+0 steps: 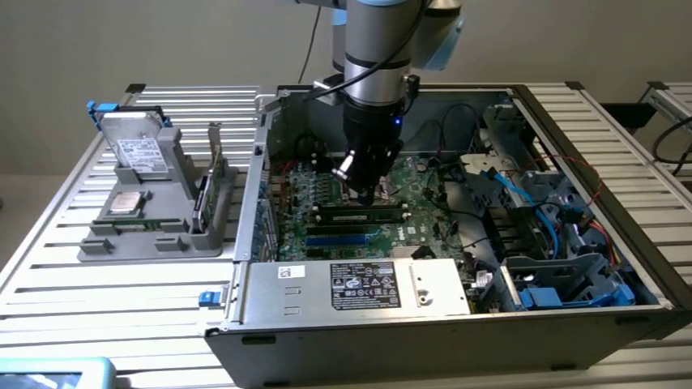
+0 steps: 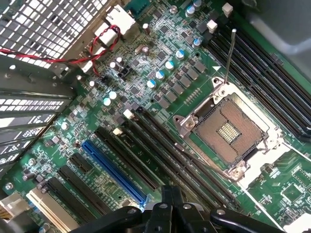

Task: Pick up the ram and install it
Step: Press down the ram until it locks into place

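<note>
The ram (image 1: 378, 216), a slim green stick with dark chips, lies along a black slot of the motherboard (image 1: 324, 194) inside the open computer case. My gripper (image 1: 365, 194) points straight down with its tip just above the ram's middle; whether it touches I cannot tell. In the wrist view my gripper (image 2: 172, 196) is shut, its dark fingers (image 2: 167, 194) together with nothing between them, over the long black slots (image 2: 146, 150) that run between the blue slot (image 2: 114, 170) and the open processor socket (image 2: 228, 128).
The case walls (image 1: 254, 203) surround the arm, with cables and blue drive bays (image 1: 552, 243) at the exterior view's right. The power supply (image 1: 357, 284) sits in front. A grey tray (image 1: 162, 243) outside holds a hard drive (image 1: 138, 150), a silver processor (image 1: 126, 203) and a card on edge (image 1: 213, 190).
</note>
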Controlling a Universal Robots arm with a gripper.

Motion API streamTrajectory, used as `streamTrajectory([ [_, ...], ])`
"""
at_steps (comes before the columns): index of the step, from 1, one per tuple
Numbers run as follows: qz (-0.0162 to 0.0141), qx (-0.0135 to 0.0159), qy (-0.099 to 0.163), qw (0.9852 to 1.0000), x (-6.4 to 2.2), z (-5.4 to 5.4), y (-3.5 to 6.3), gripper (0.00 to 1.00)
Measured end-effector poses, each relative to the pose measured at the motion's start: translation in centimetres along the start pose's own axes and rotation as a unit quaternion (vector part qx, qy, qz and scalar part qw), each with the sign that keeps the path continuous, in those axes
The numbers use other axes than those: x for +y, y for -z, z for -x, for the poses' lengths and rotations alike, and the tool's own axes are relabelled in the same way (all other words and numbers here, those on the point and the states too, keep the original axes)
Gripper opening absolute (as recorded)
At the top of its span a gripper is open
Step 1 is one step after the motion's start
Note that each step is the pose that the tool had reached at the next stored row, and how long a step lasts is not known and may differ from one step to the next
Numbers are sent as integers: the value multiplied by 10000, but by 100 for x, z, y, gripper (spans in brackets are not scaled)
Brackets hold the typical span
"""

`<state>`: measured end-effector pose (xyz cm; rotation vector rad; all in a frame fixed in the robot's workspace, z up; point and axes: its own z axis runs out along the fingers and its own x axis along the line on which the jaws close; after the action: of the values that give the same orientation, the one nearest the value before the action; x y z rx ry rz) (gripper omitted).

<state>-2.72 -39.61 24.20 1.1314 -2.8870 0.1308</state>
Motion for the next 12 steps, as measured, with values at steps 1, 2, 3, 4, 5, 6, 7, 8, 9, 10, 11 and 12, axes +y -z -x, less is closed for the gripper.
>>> streamTrajectory([
  [1,-5,-6,-46,10000,0,0,0,11],
  [2,-11,-13,-93,10000,0,0,0,11],
  [3,-17,-19,-138,9999,0,0,0,11],
  [4,-23,-26,-183,9998,0,0,0,11],
  [5,-28,-32,-228,9997,0,0,0,11],
  [6,-33,-37,-273,9996,0,0,0,11],
  [7,-37,-42,-323,9995,0,0,0,11],
  [8,-40,-45,-373,9993,0,0,0,11],
  [9,-43,-48,-422,9991,0,0,0,11],
  [10,-46,-51,-472,9989,0,0,0,11],
  [11,-48,-54,-521,9986,0,0,0,11],
  [12,-50,-57,-569,9984,0,0,0,11],
])
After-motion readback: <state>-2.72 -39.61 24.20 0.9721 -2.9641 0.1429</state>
